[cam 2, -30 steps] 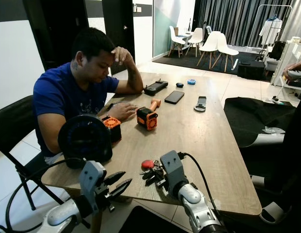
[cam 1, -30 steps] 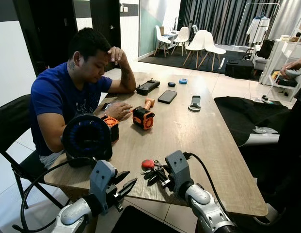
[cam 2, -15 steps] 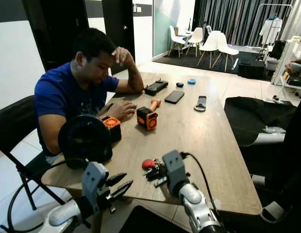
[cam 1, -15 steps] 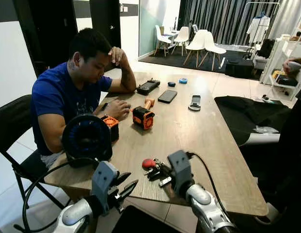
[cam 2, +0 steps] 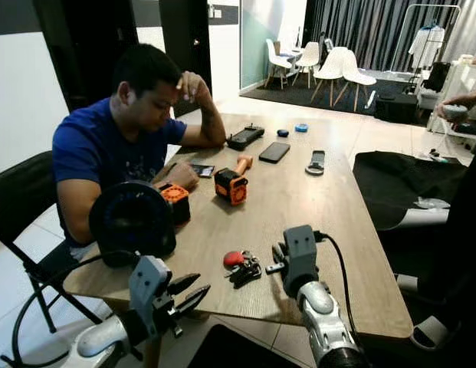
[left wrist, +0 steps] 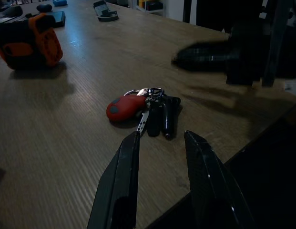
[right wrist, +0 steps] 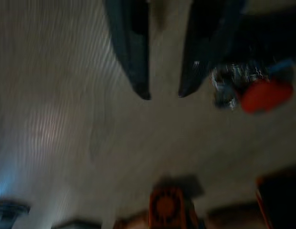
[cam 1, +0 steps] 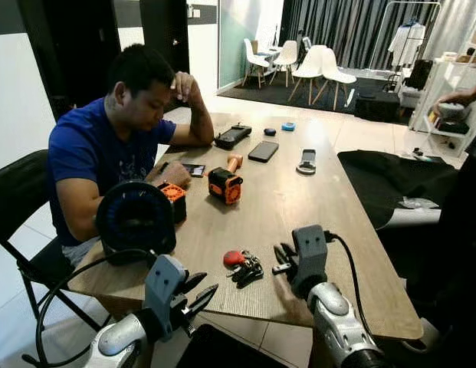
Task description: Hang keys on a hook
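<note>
Keys [cam 1: 243,265] with a red fob lie loose on the wooden table [cam 1: 322,207], low and centre in the left eye frame, near the front edge. A second ago the right gripper [cam 1: 282,258] sat right over the bunch; it has since slid toward the right of the frame and now hangs just beside the keys, its fingers slightly apart with nothing between them. So the grab seems to have come away empty, and the pick-up must be tried again before any hook matters. The left gripper [cam 1: 199,293], at the lower left above the table edge, has hardly moved; its fingers are spread and point at the keys. A person [cam 1: 107,146] sits at the far left beside an orange tool [cam 1: 224,184].
</note>
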{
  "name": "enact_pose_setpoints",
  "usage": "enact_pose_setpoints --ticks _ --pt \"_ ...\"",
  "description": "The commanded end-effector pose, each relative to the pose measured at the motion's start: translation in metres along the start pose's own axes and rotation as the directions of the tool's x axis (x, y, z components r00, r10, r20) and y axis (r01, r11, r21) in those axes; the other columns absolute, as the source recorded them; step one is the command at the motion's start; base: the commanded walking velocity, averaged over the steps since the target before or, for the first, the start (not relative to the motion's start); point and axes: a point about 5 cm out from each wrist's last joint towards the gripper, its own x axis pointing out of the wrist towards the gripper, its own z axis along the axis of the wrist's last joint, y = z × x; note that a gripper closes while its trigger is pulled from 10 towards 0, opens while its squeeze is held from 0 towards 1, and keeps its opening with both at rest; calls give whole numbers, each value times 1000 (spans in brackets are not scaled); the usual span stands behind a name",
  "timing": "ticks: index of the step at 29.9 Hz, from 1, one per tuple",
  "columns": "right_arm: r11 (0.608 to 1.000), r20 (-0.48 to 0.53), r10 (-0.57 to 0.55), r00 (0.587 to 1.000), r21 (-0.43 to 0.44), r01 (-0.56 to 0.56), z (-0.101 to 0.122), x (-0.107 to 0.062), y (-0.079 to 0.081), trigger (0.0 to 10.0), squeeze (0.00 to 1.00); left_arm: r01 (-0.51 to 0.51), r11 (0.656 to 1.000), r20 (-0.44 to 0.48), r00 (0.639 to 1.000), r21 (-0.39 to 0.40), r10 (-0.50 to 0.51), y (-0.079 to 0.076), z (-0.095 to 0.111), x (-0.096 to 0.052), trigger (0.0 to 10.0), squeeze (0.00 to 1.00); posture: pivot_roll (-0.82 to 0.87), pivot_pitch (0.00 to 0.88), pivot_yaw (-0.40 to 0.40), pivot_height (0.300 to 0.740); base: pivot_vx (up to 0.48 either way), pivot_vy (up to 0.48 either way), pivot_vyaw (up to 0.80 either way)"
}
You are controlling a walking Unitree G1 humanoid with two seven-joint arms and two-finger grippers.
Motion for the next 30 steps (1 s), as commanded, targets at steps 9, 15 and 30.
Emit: enact_pose_setpoints --ticks 9,15,30 --pt "998 -152 64 986 27 -60 -14 6 12 10000 0 0 1000 -17 1000 20 0 0 -2 -2 10000 0 46 48 -16 740 0 0 0" --pt "990 -174 133 976 65 -124 -10 10 25 10000 0 -7 1000 -17 1000 19 7 1 -2 -3 10000 0 47 49 -16 740 0 0 0" --pt "895 -193 446 874 123 -430 -22 -4 97 10000 0 -6 1000 -28 1000 20 6 1 -4 -4 10000 0 46 59 -18 740 0 0 0"
